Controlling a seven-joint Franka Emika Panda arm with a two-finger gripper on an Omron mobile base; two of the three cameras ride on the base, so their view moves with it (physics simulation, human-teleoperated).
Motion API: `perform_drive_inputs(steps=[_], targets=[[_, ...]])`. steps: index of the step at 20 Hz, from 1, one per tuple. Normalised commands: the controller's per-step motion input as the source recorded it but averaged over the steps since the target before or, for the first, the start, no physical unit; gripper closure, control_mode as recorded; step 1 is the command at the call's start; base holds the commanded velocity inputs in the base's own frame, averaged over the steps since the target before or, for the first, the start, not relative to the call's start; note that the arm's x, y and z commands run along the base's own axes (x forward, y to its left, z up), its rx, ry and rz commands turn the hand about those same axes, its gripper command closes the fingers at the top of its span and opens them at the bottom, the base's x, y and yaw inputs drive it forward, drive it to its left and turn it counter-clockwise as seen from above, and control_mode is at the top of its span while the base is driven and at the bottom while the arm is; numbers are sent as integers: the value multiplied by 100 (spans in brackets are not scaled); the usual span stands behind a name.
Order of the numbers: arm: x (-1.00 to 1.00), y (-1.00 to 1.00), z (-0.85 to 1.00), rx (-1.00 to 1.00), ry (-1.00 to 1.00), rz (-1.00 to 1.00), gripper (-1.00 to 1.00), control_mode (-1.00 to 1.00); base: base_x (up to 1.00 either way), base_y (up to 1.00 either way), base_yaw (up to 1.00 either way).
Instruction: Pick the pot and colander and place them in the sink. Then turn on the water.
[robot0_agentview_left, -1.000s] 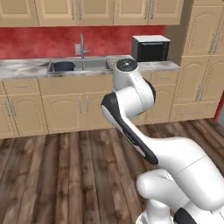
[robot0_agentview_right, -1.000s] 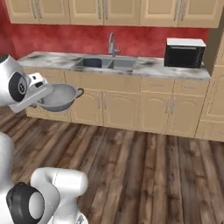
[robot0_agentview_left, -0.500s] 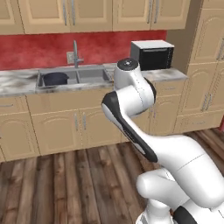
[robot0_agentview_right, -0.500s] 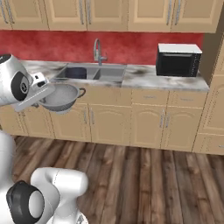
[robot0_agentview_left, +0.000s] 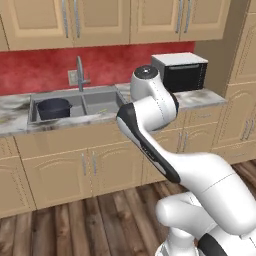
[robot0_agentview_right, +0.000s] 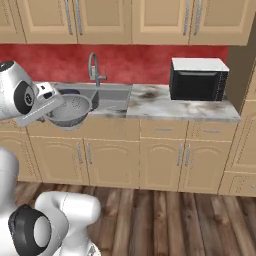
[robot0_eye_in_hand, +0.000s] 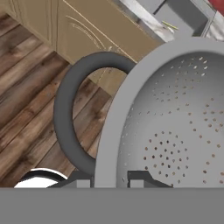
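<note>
Gripper (robot0_eye_in_hand: 110, 178) is clamped on the rim of the colander (robot0_agentview_right: 69, 110), beside one dark loop handle (robot0_eye_in_hand: 72, 118); in the hand view the two fingertips pinch the rim between them. The bowl hangs ahead of the gripper, in the air, just in front of the counter edge (robot0_agentview_right: 115, 116) and not yet over a basin.

Change noted: over the last second both base views have shifted as a whole, with sink (robot0_agentview_left: 106, 95), faucet (robot0_agentview_right: 93, 67) and microwave (robot0_agentview_right: 198, 80) looming larger and sliding sideways. That is the base driving toward the counter, not the fixtures moving. The colander sits in the same spot against the arm in every right base picture, so the grip has held through the drive.

Pot (robot0_agentview_left: 53, 108) already sits in the basin farther from the microwave, beyond the gripper. No water runs from the faucet.

Judgement: first placement done; the second is in transit. With the sink now near, what remains is to carry the colander over a basin, lower, release, then work the faucet.
</note>
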Motion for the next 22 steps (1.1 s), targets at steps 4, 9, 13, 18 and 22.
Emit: perform_drive_inputs(steps=[4, 9, 13, 18, 22], targets=[[0, 0, 0, 0, 0, 0, 100, 100, 64, 41, -7], [0, 0, 0, 0, 0, 0, 100, 100, 71, 43, -1], [0, 0, 0, 0, 0, 0, 100, 100, 81, 21, 0], [0, 0, 0, 0, 0, 0, 100, 100, 72, 1, 0], [0, 0, 0, 0, 0, 0, 100, 100, 64, 5, 0]])
